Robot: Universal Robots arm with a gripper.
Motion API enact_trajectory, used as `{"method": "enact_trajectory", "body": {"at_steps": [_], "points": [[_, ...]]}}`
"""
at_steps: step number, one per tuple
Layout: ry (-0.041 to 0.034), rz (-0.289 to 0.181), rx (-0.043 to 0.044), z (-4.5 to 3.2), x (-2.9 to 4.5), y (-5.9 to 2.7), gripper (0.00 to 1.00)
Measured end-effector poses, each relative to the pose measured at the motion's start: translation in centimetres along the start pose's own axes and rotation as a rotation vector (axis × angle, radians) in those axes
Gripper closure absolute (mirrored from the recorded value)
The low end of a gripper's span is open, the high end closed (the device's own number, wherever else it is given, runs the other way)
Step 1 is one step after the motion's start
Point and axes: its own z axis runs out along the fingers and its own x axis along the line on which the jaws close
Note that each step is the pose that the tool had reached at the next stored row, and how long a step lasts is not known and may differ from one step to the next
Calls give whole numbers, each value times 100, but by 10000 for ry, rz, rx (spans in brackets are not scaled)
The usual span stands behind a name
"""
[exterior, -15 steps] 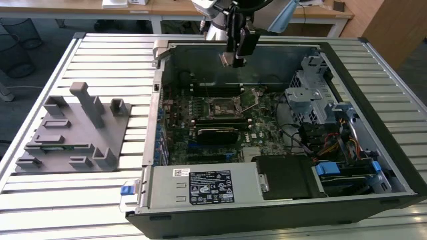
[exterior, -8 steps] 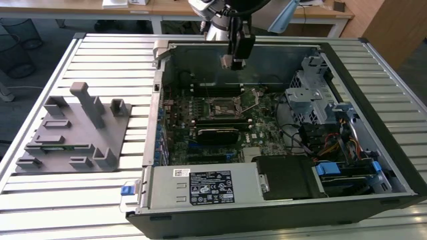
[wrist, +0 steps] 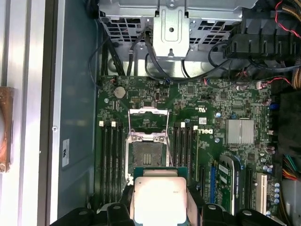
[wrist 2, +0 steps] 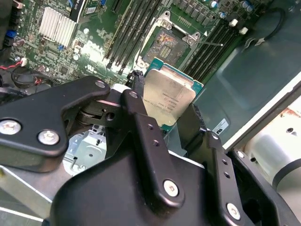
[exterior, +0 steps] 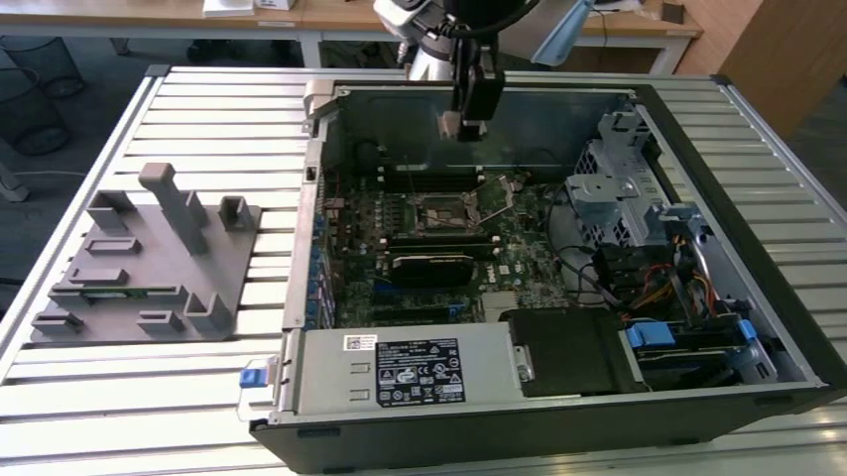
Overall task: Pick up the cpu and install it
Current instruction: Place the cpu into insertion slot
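Note:
My gripper (exterior: 459, 126) hangs over the far part of the open computer case (exterior: 781, 327), shut on the cpu. The cpu (wrist 2: 168, 98) is a flat square chip with a silvery top and a pale green rim, pinched at its edges between the black fingers (wrist 2: 146, 136). In the first wrist view the cpu (wrist: 159, 197) sits between the fingers, above the motherboard. The motherboard socket (wrist: 147, 141) lies open below with its metal frame (wrist: 148, 113) flipped back. In the exterior view the socket (exterior: 447, 211) is nearer the camera than the gripper.
A grey plastic holder block (exterior: 146, 263) with upright posts stands on the slatted table at the exterior view's left. Inside the case are drive cages (exterior: 622, 198), cables (exterior: 656, 288), a power supply (exterior: 411, 372) and memory slots (wrist: 110, 155) beside the socket.

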Motion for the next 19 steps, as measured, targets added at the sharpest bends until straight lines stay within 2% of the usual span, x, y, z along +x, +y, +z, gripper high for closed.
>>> {"method": "enact_trajectory", "body": {"at_steps": [11, 19], "points": [[-1, 0, 0, 53, 0, 0, 47], [0, 0, 0, 126, 0, -1, 47]]}}
